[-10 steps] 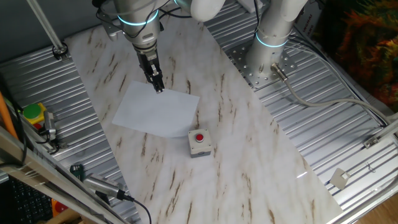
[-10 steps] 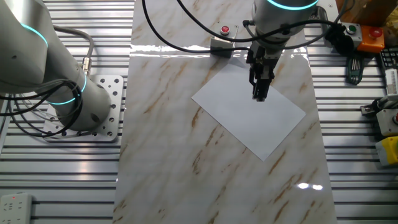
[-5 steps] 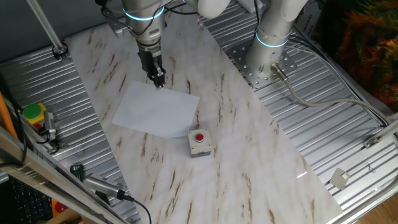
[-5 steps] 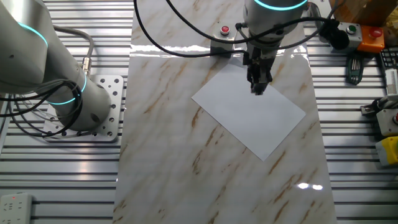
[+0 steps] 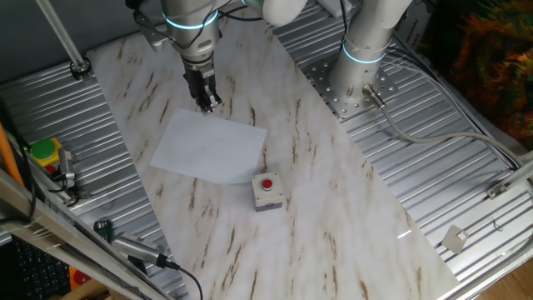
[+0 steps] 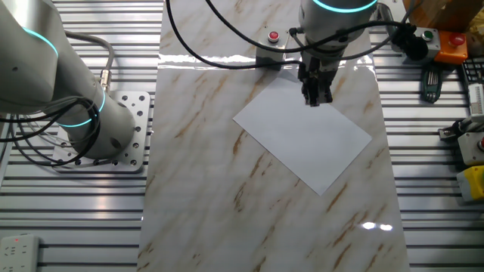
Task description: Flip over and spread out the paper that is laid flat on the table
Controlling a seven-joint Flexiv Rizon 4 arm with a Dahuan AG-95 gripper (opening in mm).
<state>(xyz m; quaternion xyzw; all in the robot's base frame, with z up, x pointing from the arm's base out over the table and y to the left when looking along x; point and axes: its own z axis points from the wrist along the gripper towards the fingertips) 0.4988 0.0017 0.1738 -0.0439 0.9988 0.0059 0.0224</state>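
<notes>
In one fixed view the gripper (image 5: pixel 208 103) hangs point-down just above the far edge of the paper (image 5: pixel 210 147). Its dark fingers look close together with nothing between them, though whether they are fully closed cannot be told. The sheet lies flat on the table (image 5: pixel 316 200), spreading toward the camera from below the tool. That placement suits an attempt to catch an edge for the flip, which is not yet done. Past the sheet's near corner sits a small grey box with a red button (image 5: pixel 266 191).

In the other fixed view the gripper (image 6: pixel 316 97) stands over the sheet's upper edge. The paper (image 6: pixel 302 136) stretches below and to either side of it as a thin, matte white rectangle, turned diamond-wise. The table (image 6: pixel 204 174) is glossy, marble-look, brown-streaked, and flanked by ribbed metal panels (image 6: pixel 76 211). Such a thin sheet on a smooth top will likely slide rather than lift.
</notes>
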